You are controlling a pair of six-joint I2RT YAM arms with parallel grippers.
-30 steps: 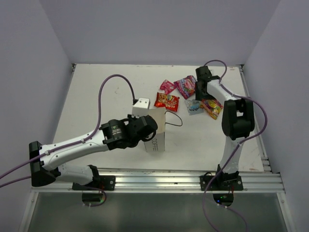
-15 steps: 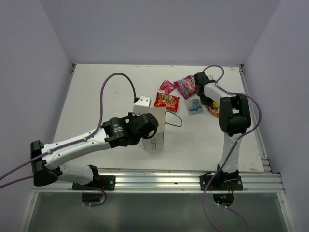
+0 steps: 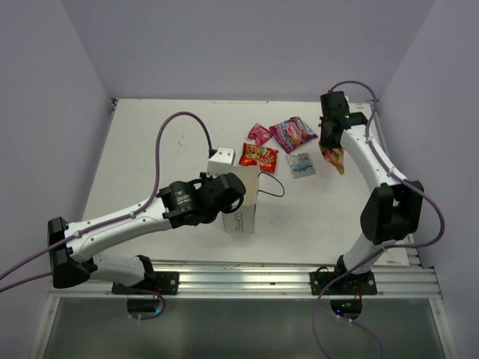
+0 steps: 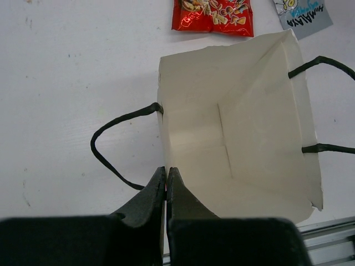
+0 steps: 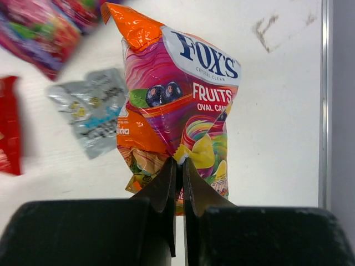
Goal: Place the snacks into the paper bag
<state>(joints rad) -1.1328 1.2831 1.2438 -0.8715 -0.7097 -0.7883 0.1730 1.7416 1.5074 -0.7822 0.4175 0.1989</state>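
The white paper bag (image 3: 243,213) stands upright and open near the table's middle. My left gripper (image 4: 166,172) is shut on the rim of its left wall, and the bag's inside (image 4: 244,133) looks empty. At the right, my right gripper (image 5: 179,162) is shut on an orange and multicolour FOX'S packet (image 5: 177,94), which hangs above the table (image 3: 334,157). Other snacks lie flat behind the bag: a red-orange packet (image 3: 258,156), a small magenta one (image 3: 259,134), a pink multicolour one (image 3: 293,133) and a pale blue-clear one (image 3: 301,164).
A white camera block (image 3: 221,161) sits against the bag's far left corner. The bag's black loop handles (image 4: 113,149) stick out to both sides. A metal rail (image 3: 247,273) runs along the near edge, and grey walls close in the table on three sides.
My right gripper has shut on the orange packet and lifted it off the table, swinging up and to the right. The left arm and the bag have stayed put.
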